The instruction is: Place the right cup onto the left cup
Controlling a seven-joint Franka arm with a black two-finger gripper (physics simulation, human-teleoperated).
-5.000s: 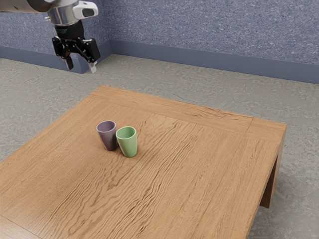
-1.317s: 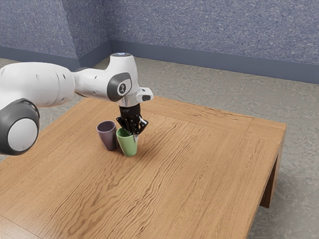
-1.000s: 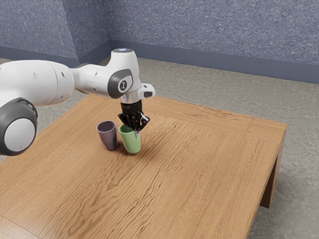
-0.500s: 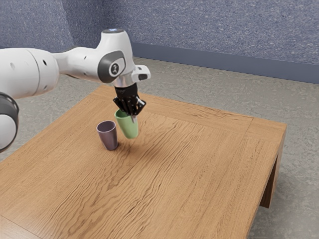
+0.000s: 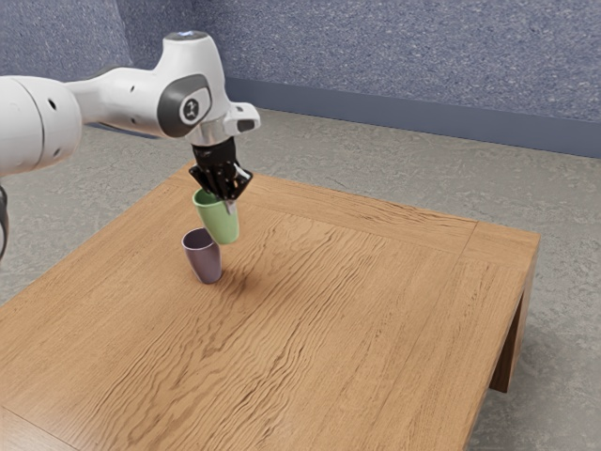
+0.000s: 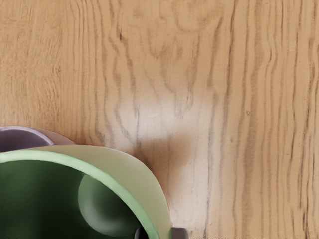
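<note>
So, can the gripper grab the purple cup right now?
Probably not: the gripper is shut on the green cup, so its fingers are taken. Otherwise the purple cup looks within reach, standing upright.

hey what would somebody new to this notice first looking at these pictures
Probably the green cup, held above the wooden table, its wall pinched by the gripper. Next, the purple cup standing on the table, lower than the green one, and the white arm reaching in from the exterior view's left.
</note>
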